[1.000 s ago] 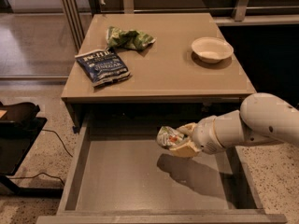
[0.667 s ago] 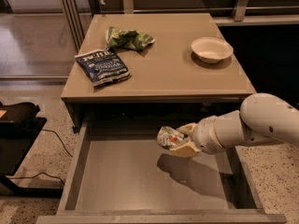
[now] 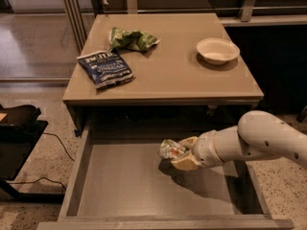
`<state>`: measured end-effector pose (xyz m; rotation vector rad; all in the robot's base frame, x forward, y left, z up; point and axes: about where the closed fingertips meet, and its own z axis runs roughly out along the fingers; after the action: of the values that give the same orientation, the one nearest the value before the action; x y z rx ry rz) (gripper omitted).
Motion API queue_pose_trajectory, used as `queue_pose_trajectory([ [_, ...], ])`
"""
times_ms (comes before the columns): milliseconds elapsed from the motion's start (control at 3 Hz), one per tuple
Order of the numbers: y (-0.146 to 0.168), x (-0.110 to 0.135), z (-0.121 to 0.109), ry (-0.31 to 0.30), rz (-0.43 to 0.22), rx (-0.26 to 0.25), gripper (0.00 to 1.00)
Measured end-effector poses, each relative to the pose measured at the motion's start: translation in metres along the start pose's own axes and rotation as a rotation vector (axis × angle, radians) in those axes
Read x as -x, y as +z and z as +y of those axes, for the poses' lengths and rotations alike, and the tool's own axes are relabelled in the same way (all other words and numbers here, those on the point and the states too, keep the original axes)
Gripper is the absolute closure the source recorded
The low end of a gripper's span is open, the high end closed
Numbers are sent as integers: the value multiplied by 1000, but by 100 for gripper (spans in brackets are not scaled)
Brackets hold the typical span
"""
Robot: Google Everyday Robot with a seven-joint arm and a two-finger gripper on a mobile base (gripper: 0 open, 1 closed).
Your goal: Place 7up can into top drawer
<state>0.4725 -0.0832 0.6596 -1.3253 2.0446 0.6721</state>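
The gripper (image 3: 181, 153), clamped on the dented 7up can (image 3: 168, 149), hangs over the open top drawer (image 3: 120, 188); the blue chip bag (image 3: 104, 68) on the cabinet top reads "VINEGAR".

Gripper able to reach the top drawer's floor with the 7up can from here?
Probably yes. The gripper, shut on the 7up can, is inside the open top drawer, with only bare grey floor showing beneath it.
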Motion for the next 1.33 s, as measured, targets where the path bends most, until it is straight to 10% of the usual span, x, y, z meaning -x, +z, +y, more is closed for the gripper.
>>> queue_pose_trajectory([
  [333,15,-15,-2,10,-14,-19,100],
  [1333,16,-15,-3,10,-15,-23,35],
])
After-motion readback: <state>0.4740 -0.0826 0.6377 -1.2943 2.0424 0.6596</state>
